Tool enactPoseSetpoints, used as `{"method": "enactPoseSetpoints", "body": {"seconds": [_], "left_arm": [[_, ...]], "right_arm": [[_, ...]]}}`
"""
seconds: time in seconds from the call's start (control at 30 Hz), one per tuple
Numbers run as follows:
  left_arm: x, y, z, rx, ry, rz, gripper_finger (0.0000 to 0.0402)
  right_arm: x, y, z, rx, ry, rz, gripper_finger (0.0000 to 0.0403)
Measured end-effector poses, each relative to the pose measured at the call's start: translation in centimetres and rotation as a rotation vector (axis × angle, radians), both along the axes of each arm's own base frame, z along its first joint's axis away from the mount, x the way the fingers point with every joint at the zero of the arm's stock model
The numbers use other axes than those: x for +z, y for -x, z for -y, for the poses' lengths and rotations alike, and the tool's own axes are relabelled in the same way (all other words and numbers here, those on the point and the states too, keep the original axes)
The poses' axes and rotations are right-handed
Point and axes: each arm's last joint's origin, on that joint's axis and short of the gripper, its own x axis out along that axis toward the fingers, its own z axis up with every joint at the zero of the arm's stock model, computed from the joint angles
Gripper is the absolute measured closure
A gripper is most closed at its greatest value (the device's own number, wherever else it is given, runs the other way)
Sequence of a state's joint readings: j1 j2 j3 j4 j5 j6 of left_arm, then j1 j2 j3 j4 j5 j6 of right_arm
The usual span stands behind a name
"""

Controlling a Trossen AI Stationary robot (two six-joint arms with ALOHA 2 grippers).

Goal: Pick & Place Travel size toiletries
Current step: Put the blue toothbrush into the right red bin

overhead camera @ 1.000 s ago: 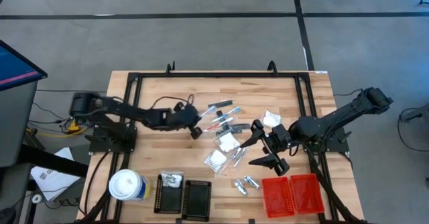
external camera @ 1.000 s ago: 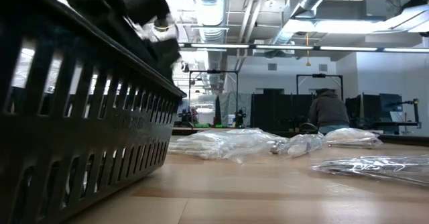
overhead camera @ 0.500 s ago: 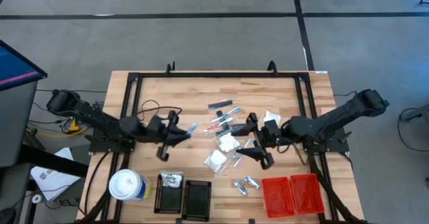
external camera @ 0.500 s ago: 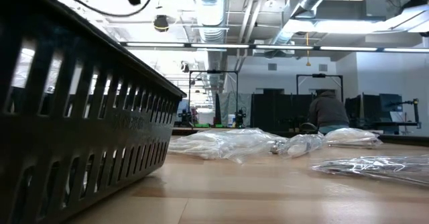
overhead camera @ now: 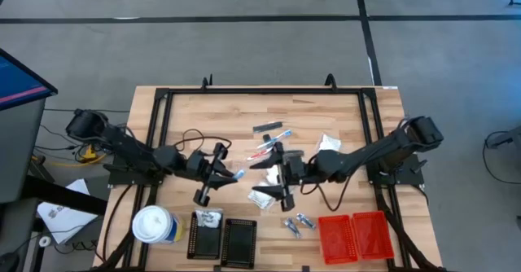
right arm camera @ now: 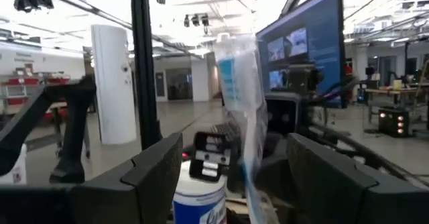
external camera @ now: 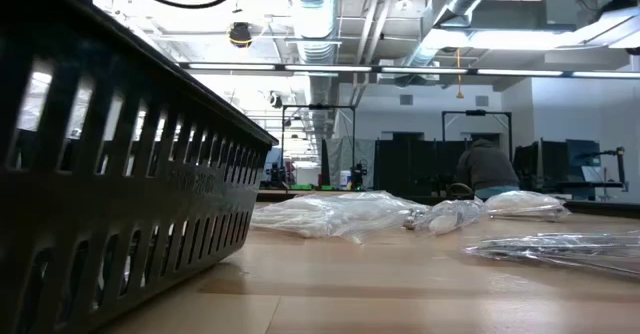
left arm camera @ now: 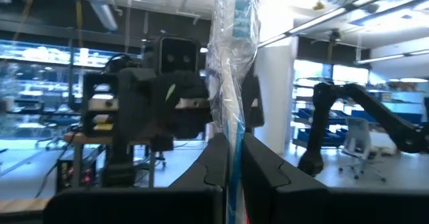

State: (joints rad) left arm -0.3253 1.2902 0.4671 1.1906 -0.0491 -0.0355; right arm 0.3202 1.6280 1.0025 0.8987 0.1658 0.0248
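My left gripper [overhead camera: 221, 174] is shut on a thin blue stick in a clear wrapper [overhead camera: 237, 174], lifted over the table left of the pile. In the left wrist view the stick [left arm camera: 232, 63] stands out past the fingers. My right gripper [overhead camera: 267, 179] is open and faces the left one. In the right wrist view the stick's free end [right arm camera: 238, 83] shows in the wide gap between its fingers, untouched. Other toiletries lie mid-table: sticks and a dark bar [overhead camera: 270, 142], white packets [overhead camera: 262, 194], silvery sachets [overhead camera: 298, 222]. My left gripper pinches the wrapped blue stick between its two fingers [left arm camera: 216, 163], on its lower part [left arm camera: 233, 158]. The fingers lie along the stick, which runs on past their tips toward the right gripper. The stick is lifted clear of the table.
Two black ribbed trays [overhead camera: 239, 243] sit at the near edge, one with a packet [overhead camera: 208, 218] in it; its wall [external camera: 110, 174] fills the low view's left. Two red trays [overhead camera: 355, 236] sit near right. A white-topped canister [overhead camera: 155, 225] stands near left. A person [external camera: 489, 165] sits far behind.
My left gripper carried the blue stick away from the pile toward the table's near left, then came a little way back toward the right. My right gripper, staying open, reached toward the table's left across the pile until it faced the stick.
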Motion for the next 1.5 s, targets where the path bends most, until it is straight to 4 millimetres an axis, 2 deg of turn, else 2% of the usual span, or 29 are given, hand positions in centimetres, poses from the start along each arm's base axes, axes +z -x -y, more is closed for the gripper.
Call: {"method": "enactPoseSetpoints", "body": {"seconds": [0.17, 0.63, 0.93, 1.13, 1.27, 1.5], "left_arm": [[0.0, -0.1, 0.1, -0.005, -0.001, 0.001, 0.0390], [0.0, -0.1, -0.1, -0.031, -0.019, 0.000, 0.0390], [-0.2, -0.2, -0.2, -0.040, -0.021, -0.020, 0.0390], [-0.5, -0.6, -1.0, -0.016, -0.002, -0.060, 0.0390], [-0.6, -1.3, -1.1, -0.004, 0.006, -0.068, 0.0390], [-1.3, -3.6, -0.4, -0.013, -0.008, -0.105, 0.0389]], "right_arm": [[-0.3, -0.7, -0.2, 0.002, 0.005, -0.011, 0.0143], [-0.4, -0.7, -0.2, 0.001, 0.005, -0.016, 0.0143], [-0.8, -1.2, 1.0, -0.028, -0.008, -0.062, 0.0143], [-0.9, -1.2, 1.0, -0.025, -0.006, -0.069, 0.0143], [-0.9, -1.2, 1.1, -0.032, -0.005, -0.073, 0.0143], [-1.1, -1.3, 1.5, -0.041, -0.013, -0.090, 0.0143]]}}
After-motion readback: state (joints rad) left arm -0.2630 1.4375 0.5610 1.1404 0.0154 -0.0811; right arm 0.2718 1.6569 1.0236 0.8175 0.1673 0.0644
